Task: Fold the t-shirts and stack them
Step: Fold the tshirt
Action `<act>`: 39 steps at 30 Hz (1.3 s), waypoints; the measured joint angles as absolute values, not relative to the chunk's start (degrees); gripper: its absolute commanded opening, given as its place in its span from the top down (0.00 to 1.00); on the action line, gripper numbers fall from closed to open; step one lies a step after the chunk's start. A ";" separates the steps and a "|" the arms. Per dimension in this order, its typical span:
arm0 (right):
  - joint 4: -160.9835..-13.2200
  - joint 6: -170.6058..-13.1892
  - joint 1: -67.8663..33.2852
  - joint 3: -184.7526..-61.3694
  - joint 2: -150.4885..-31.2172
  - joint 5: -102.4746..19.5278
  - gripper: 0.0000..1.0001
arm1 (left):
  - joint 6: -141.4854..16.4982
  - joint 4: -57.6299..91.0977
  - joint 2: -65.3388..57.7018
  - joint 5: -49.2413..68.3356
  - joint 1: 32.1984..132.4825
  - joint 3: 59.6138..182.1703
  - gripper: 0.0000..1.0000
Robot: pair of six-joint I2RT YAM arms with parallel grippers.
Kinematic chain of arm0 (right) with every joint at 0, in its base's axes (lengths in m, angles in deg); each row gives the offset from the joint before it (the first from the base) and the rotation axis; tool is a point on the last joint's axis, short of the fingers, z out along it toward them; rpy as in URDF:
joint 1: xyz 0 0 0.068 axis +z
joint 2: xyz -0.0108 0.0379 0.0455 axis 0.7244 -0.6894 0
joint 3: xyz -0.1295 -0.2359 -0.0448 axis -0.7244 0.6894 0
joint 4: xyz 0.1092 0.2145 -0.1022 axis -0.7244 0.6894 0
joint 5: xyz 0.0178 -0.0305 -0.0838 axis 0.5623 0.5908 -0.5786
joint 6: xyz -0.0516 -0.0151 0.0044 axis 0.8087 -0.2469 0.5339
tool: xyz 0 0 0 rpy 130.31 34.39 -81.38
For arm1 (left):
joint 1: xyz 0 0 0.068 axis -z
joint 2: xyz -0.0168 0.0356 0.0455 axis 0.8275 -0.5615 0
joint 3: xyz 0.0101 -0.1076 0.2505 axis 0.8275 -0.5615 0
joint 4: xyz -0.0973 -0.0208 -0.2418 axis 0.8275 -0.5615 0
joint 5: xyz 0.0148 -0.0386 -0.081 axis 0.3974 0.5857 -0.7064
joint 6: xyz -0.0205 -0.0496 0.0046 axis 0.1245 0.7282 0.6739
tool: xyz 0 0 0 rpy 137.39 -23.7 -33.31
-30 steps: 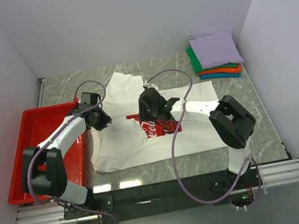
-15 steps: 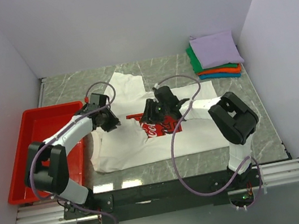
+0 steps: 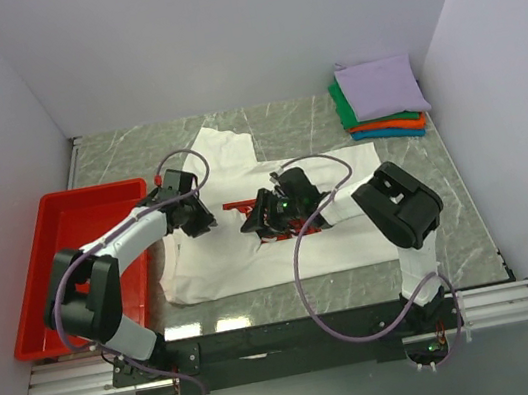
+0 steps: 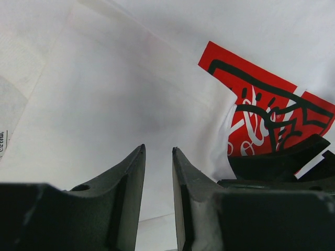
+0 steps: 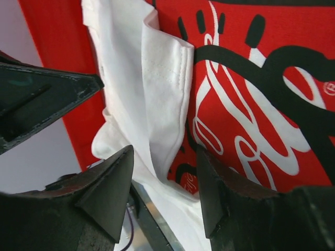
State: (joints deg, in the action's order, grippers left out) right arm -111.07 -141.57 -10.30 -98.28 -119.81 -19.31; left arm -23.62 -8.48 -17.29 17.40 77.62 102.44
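Grey marbled table [image 3: 283, 128] between white walls, with four tees already folded and stacked at its far right corner: lavender tee [image 3: 379, 85] on top, then green tee [image 3: 339, 104], orange tee [image 3: 391, 121], and teal tee [image 3: 405, 130] at the bottom. One item outstanding: white tee [image 3: 225, 265], lying mid-table, partly gathered, its red print [image 5: 251, 104] face up and creased. Item, left jaws: narrowly parted, nothing seen between them, low over plain white cloth just beside the print. Item, right jaws: spread, astride a raised hem fold lying on the print, not pinching it. Red tray [image 3: 90, 190] at the left, just beside the white tee. By my reckoning, four are done; the white tee wants folding, then carrying onto the stack.
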 measured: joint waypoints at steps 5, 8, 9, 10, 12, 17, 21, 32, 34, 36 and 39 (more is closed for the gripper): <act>-116.12 -144.98 -10.30 -97.86 -121.84 -17.13 0.43 | -23.66 -8.33 -17.27 17.43 77.62 102.31 0.68; -118.07 -146.34 -10.67 -97.86 -122.74 -16.54 0.44 | -23.66 -8.31 -17.27 17.43 77.62 102.28 0.68; -118.66 -146.80 -10.74 -97.82 -122.98 -16.47 0.44 | -23.66 -8.31 -17.27 17.43 77.62 102.31 0.68; -119.38 -147.23 -10.91 -97.77 -123.26 -16.36 0.44 | -23.68 -8.33 -17.27 17.43 77.62 102.31 0.68; -121.17 -148.35 -11.46 -97.67 -123.96 -15.95 0.44 | -23.73 -8.33 -17.27 17.43 77.62 102.31 0.68; -126.44 -151.54 -12.97 -97.10 -125.28 -14.94 0.45 | -23.79 -8.33 -17.27 17.47 77.62 102.31 0.68; -130.11 -153.57 -13.49 -96.38 -125.43 -14.35 0.46 | -23.81 -8.35 -17.25 17.56 77.62 102.31 0.68; -135.23 -155.39 -13.86 -94.95 -124.49 -13.17 0.48 | -23.86 -8.42 -17.05 17.60 77.62 102.28 0.68; -133.70 -154.18 -13.86 -94.47 -123.00 -13.67 0.49 | -23.88 -8.40 -17.05 17.60 77.62 102.28 0.68; -131.01 -152.41 -13.88 -93.97 -120.66 -15.23 0.49 | -23.88 -8.40 -17.05 17.60 77.62 102.31 0.68; -126.94 -149.38 -14.21 -92.75 -116.14 -18.00 0.49 | -23.97 -8.46 -17.05 17.60 77.62 102.31 0.68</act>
State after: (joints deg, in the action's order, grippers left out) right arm -126.94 -149.38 -14.21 -92.75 -116.14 -18.00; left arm -23.97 -8.46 -17.05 17.60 77.62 102.31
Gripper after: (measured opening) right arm 0.512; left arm 0.320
